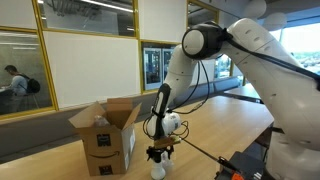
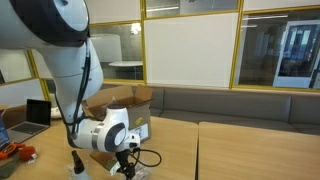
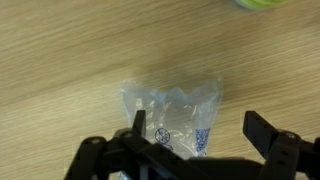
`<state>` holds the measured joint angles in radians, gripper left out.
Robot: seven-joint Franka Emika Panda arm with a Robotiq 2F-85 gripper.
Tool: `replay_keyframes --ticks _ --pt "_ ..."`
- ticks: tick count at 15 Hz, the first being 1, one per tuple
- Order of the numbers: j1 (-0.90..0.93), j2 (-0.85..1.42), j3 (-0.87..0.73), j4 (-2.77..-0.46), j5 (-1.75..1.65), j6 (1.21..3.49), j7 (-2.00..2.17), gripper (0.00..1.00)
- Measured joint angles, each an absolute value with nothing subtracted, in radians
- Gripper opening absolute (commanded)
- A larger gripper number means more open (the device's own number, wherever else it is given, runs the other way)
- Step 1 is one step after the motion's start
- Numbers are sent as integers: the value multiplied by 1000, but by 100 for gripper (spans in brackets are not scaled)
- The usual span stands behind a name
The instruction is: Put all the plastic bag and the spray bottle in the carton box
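Wrist view: plastic bag (image 3: 172, 118) beneath wide-open jaws (empty); carton box (image 1: 105, 140) only in both exterior views.

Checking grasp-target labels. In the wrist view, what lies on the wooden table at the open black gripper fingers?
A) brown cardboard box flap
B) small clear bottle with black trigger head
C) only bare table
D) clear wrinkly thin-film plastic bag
D: the clear wrinkly thin-film plastic bag lies flat on the wooden table, partly between the fingers of the gripper, whose jaws stand open and have not closed on it.
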<state>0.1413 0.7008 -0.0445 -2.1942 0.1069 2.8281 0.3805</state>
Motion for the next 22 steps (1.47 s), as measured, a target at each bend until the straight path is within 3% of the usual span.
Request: replay_keyframes --ticks 4,5,14,18,22 --pt "174 776 -86 -2122 107 2836 381 100" --pt "178 791 -91 -2107 107 2836 381 80" --pt "196 849 -120 -2060 107 2838 383 16" --pt "214 822 -156 -2072 107 2839 395 9" --pt "257 734 -229 -2127 107 2839 436 15"
